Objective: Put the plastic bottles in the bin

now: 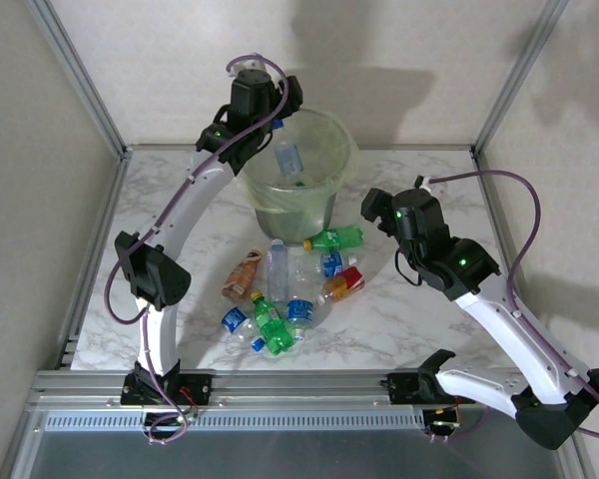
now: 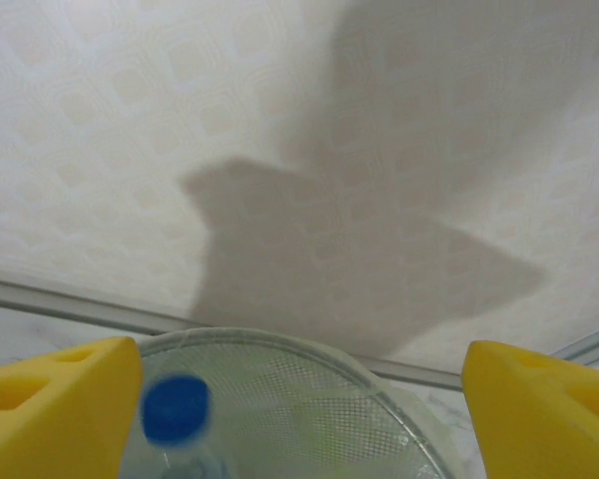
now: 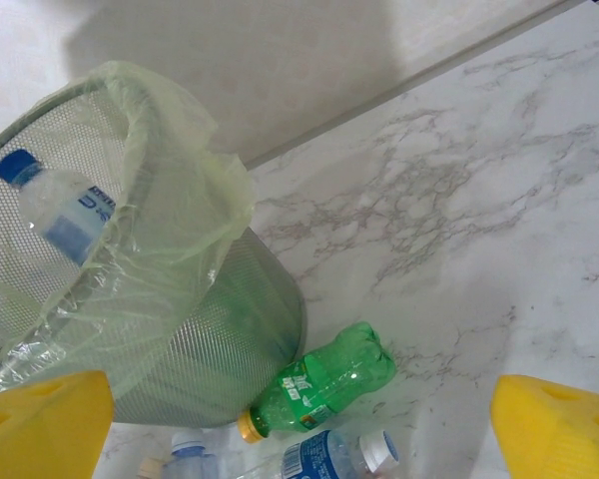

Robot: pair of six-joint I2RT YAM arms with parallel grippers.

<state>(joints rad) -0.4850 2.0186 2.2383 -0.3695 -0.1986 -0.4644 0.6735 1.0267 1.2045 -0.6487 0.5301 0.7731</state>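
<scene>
Clear blue-capped bottle inside bin; left end effector, released, should lift straight clear of liner; right end effector released.

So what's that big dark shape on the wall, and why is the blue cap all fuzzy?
Left wrist view: the dark shape is just a shadow on the wall; the blue cap is blurred, maybe moving or too close. Right wrist view: a blue-capped bottle inside the bin looks sharper. Top external view: soft shadows on the back wall too.
</scene>
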